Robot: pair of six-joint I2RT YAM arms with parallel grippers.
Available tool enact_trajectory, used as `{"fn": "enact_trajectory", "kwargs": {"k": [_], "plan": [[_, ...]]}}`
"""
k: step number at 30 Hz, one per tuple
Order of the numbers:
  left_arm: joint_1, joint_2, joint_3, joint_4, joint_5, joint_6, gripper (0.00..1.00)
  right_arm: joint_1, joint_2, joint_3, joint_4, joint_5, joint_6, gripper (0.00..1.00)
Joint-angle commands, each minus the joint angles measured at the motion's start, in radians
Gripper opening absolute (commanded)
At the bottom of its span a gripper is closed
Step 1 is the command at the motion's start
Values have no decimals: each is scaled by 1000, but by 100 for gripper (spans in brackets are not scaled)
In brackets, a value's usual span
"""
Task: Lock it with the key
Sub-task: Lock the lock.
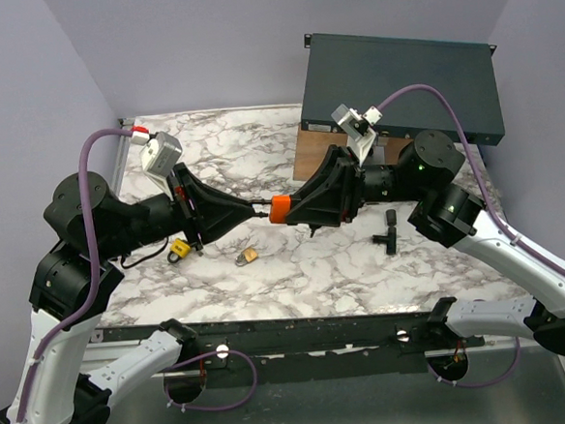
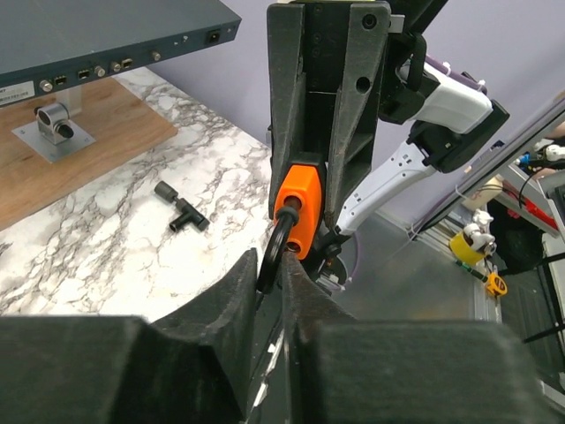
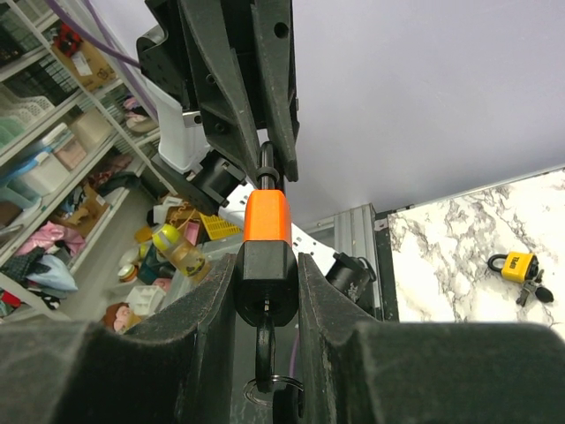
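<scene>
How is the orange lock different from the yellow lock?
The orange lock is up in the air, pinched between the left gripper and the right gripper. The yellow lock lies on the table, and no gripper touches it. The orange lock is bright orange and the yellow lock is yellow. Both are padlocks with a loop.

Bright, even overhead light; soft shadows; wrist views' near fingers (image 2: 238, 327) blurred.

Meeting above mid-counter: left gripper (image 1: 251, 208) and right gripper (image 1: 292, 209), both clamped on orange-bodied padlock (image 1: 279, 210). Lying on white marble counter (image 1: 258, 146) toward its front edge: small yellow padlock (image 1: 179, 248), brass padlock (image 1: 248, 257).
</scene>
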Motion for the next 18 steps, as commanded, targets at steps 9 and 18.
{"fn": "enact_trajectory", "kwargs": {"k": [9, 18], "plan": [[-1, -27, -31, 30, 69, -1, 0, 6, 7, 45, 68, -58, 16, 1], [-3, -55, -102, 100, 90, -43, 0, 20, 60, 60, 136, -90, 59, 1]]}}
